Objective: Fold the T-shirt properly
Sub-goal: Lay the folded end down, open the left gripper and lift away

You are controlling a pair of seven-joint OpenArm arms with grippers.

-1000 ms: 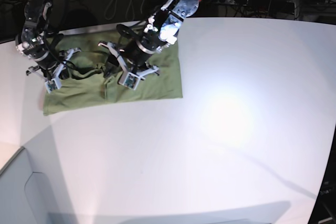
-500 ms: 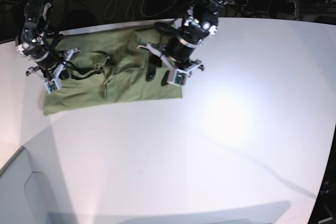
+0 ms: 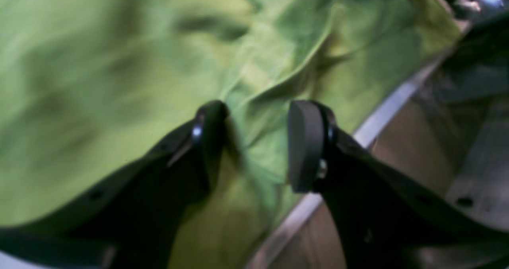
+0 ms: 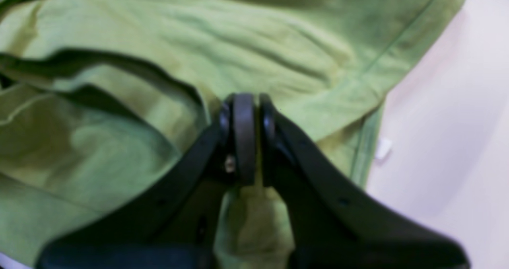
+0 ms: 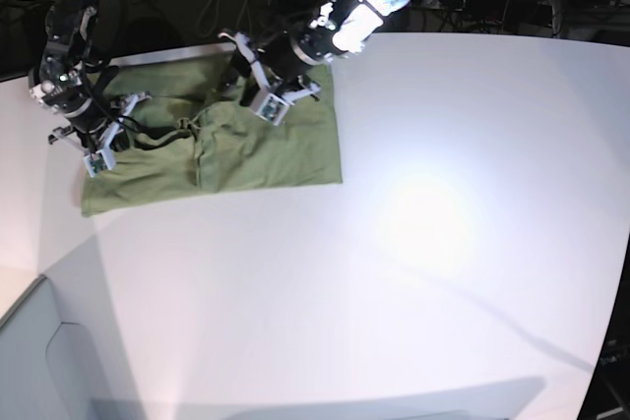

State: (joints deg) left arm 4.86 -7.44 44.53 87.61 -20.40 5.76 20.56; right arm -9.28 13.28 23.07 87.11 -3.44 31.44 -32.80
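The right pincer (image 4: pixel 246 141) has its black pads pressed together, with nothing between them, over a raised fold of the olive-green, soft, wrinkled short-sleeved T-shirt (image 4: pixel 254 50). In the base view this pincer (image 5: pixel 98 152) sits at the shirt's end nearest the bench's left edge. Just past its tips in the wrist view a dark open fold curves across the cloth, and a stitched hem runs down beside the pale bench (image 4: pixel 457 121) surface.

The left pincer (image 3: pixel 254 141) stands apart, its two black pads on either side of a ridge of creased green cloth, gripping nothing. One pad (image 3: pixel 304 141) shows its flat face. This wrist view is blurred, so whether the tips touch the fabric cannot be told. In the base view this pincer (image 5: pixel 271 95) is over the shirt's far edge, close to the bench's rear edge.

The T-shirt (image 5: pixel 256 150) lies flat on the white bench (image 5: pixel 443 243) in its rear left corner. It is plain, without print, and rumpled through the middle, where bunched folds form dark creases; its near edge and its right end lie smoother. Its long axis runs left to right along the bench's rear edge, slightly slanted, the left end nearer the front than the right.
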